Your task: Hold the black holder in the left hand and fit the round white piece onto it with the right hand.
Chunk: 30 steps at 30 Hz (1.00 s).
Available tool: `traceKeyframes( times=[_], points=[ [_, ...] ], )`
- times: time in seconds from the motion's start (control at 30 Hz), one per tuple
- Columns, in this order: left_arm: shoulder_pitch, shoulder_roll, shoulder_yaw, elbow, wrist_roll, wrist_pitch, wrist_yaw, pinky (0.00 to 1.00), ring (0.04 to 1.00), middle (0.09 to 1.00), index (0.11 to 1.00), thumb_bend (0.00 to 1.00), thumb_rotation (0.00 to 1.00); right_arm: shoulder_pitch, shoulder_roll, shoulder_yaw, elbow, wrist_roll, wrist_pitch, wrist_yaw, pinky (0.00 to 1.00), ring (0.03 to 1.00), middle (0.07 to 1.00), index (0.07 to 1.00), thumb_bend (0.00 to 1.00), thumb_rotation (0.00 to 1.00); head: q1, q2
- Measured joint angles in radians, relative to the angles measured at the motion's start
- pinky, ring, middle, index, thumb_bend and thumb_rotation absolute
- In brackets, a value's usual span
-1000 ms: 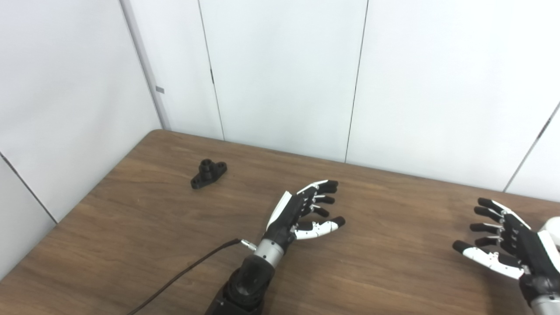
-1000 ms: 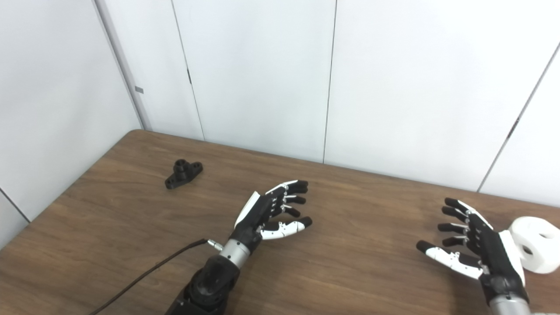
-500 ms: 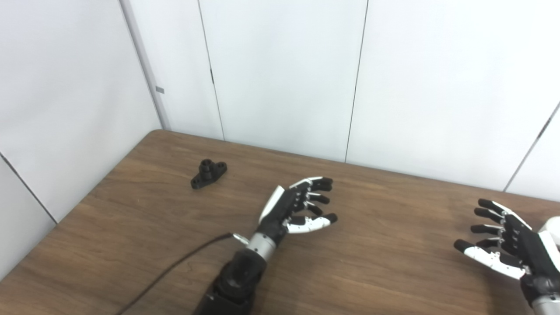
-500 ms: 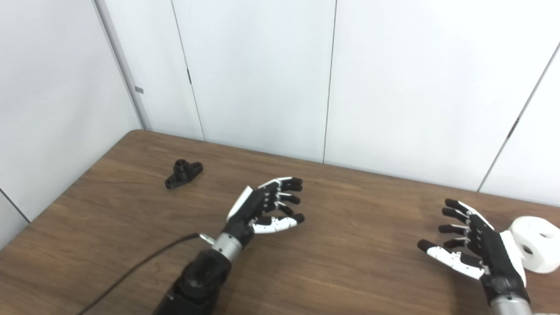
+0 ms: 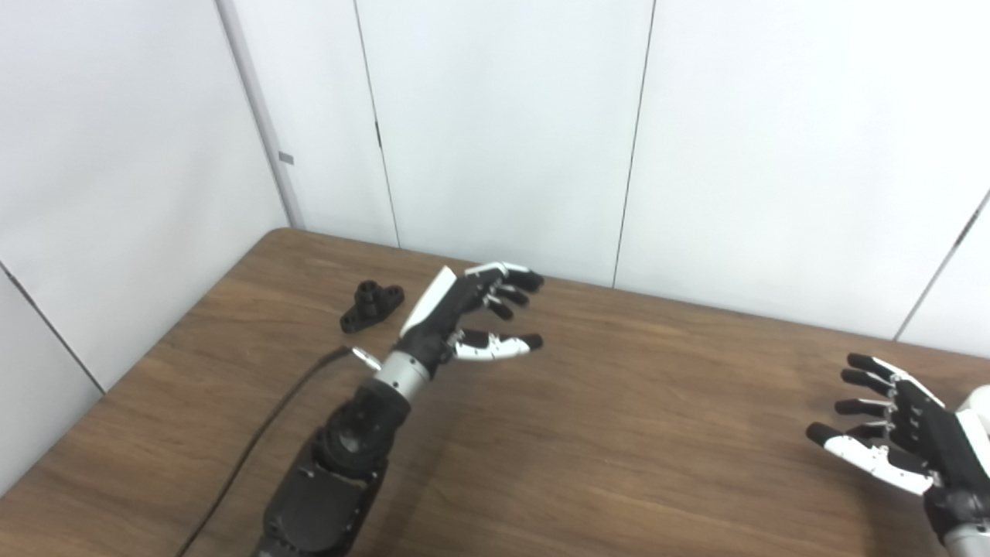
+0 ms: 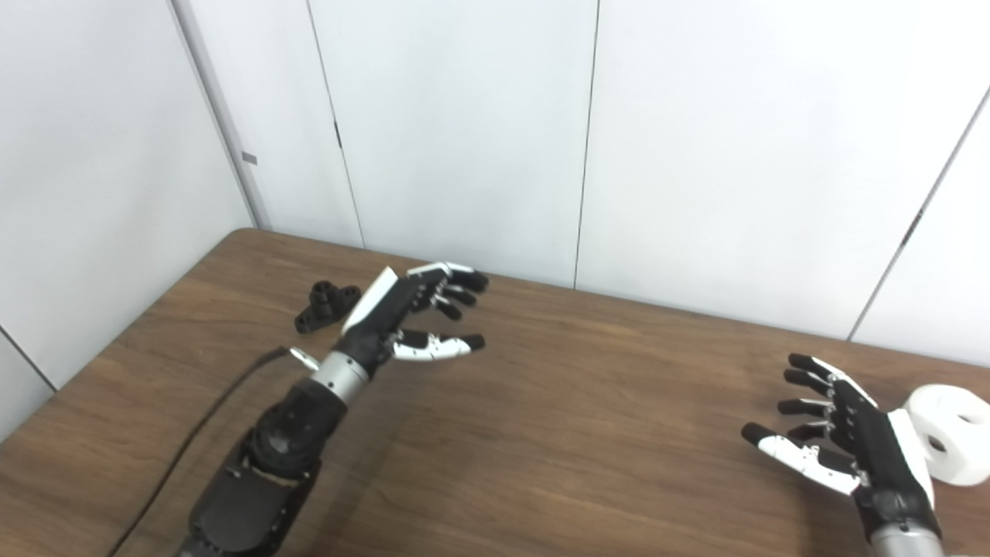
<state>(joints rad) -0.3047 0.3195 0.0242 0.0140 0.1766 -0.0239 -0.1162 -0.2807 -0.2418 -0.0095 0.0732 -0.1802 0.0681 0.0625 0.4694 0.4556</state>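
The black holder [image 5: 370,305] lies on the tabletop [image 5: 619,433] just left of the left robot hand [image 5: 464,309], which hovers empty, fingers spread. The reach is the step in hand; next, that hand must swing left and close on it. The round white piece [image 6: 947,435] sits just behind the right robot hand [image 6: 847,445], also spread and empty.

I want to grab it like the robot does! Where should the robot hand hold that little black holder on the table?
Probably by its flat base. The black holder lies on the table with a round post sticking up in the middle and an ear on each side. Coming from above, the left robot hand, now open beside it, could pinch the long sides, leaving the post free for the round white piece.
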Motion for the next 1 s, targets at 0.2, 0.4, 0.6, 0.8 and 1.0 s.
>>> traceKeyframes(
  times=[0.2,0.4,0.6,0.8,1.0],
  points=[
    [-0.001,0.026,0.061,-0.079,0.061,0.044,0.032,0.67,0.770,0.784,0.733,0.68,0.00,-0.002,0.000,0.000,0.005,0.001,0.000,0.000,0.49,0.652,0.790,0.802,0.64,0.27,0.008,-0.002],
    [-0.002,0.092,0.088,-0.071,0.218,0.039,0.124,0.77,0.827,0.814,0.745,0.69,0.05,-0.012,-0.002,0.000,0.011,0.001,0.000,0.000,0.50,0.643,0.783,0.799,0.63,0.25,0.006,-0.005],
    [-0.007,0.110,0.119,-0.006,0.244,0.038,0.184,0.71,0.837,0.847,0.759,0.71,0.07,-0.018,-0.002,0.000,0.019,0.003,-0.003,0.000,0.47,0.628,0.783,0.798,0.64,0.26,0.017,-0.014],
    [-0.013,0.121,0.132,0.068,0.280,0.041,0.235,0.69,0.864,0.895,0.770,0.74,0.11,-0.018,-0.002,-0.002,0.033,0.012,-0.001,0.003,0.48,0.643,0.792,0.799,0.65,0.27,0.018,-0.011],
    [-0.012,0.158,0.133,0.108,0.340,0.067,0.269,0.78,0.952,0.960,0.821,0.81,0.22,-0.017,-0.014,-0.006,0.030,0.016,-0.001,0.007,0.49,0.642,0.780,0.792,0.64,0.27,0.011,-0.005]
  ],
)
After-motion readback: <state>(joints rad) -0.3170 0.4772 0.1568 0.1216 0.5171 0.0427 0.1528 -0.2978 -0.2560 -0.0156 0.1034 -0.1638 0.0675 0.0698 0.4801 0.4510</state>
